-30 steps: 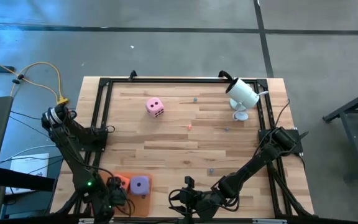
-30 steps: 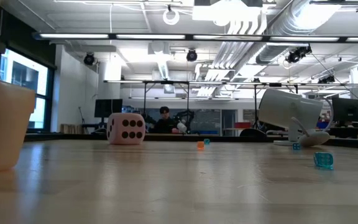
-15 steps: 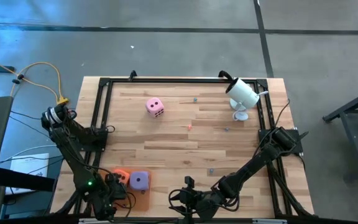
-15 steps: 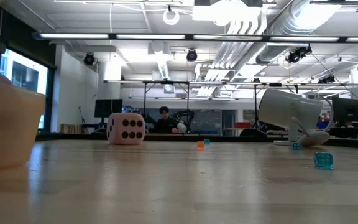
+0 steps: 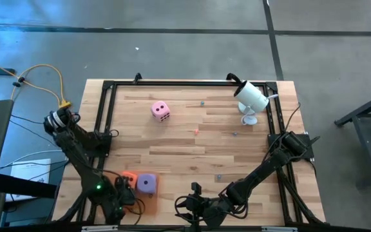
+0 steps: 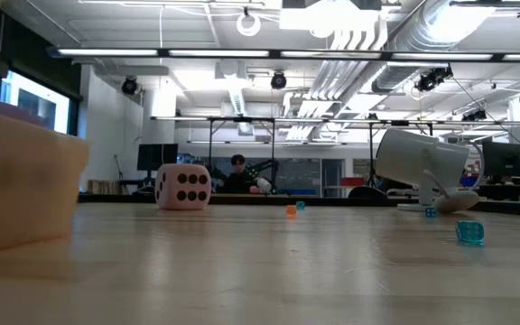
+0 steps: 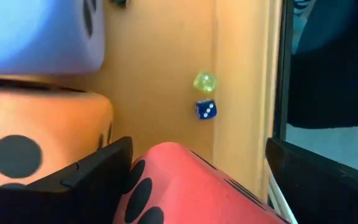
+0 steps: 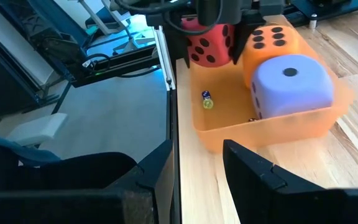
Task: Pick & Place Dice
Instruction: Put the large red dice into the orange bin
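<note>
My left gripper [image 8: 219, 28] hangs over the flat orange tray [image 8: 278, 134] at the near left corner of the table [image 5: 192, 154], its fingers spread wide on either side of the magenta die [image 7: 191, 186], which sits between them in the tray; I cannot tell whether the pads are touching it. From my left wrist the orange die [image 7: 39, 134] lies just beside the magenta one, and the purple die [image 7: 39, 34] is right against the orange one beyond it. Two tiny dice, one yellow [image 7: 204, 81] and one blue [image 7: 206, 110], lie close together on the bare tray floor near its side wall. Seen from above, the orange die [image 5: 129, 178] and purple die [image 5: 147, 183] sit side by side in the tray, and the light pink die [image 5: 160, 111] rests alone well apart on the far left part of the table, its six-pip face turned toward the low camera [image 6: 181, 187]. A white mug on a stand [image 5: 251, 100] is at the far right corner. My right gripper [image 8: 197, 165] waits near the front edge, partly open with nothing between the fingers, pointed toward the tray
</note>
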Controlling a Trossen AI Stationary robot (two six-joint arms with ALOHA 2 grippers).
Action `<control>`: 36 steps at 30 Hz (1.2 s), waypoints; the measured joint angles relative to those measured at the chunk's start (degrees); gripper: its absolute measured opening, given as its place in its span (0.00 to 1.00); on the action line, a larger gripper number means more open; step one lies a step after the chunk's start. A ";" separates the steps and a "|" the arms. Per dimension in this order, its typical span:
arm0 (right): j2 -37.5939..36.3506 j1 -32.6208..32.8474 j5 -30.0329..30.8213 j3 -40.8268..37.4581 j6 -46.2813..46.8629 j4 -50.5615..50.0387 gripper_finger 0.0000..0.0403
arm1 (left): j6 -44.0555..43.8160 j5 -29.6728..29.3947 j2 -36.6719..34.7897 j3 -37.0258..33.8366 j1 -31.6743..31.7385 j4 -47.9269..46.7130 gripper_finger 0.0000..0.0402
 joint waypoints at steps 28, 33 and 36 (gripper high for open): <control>0.00 0.00 -0.01 0.00 0.44 -0.65 0.31 | 4.49 -23.80 -2.33 -0.17 -5.52 7.45 0.88; 0.00 0.00 0.00 -0.02 0.47 -0.83 0.31 | 1.68 -31.80 -2.10 -0.56 -9.92 7.60 0.88; 0.00 0.00 -0.02 -0.02 1.30 -0.84 0.31 | 1.30 -37.14 -2.10 -2.78 -11.97 10.82 0.88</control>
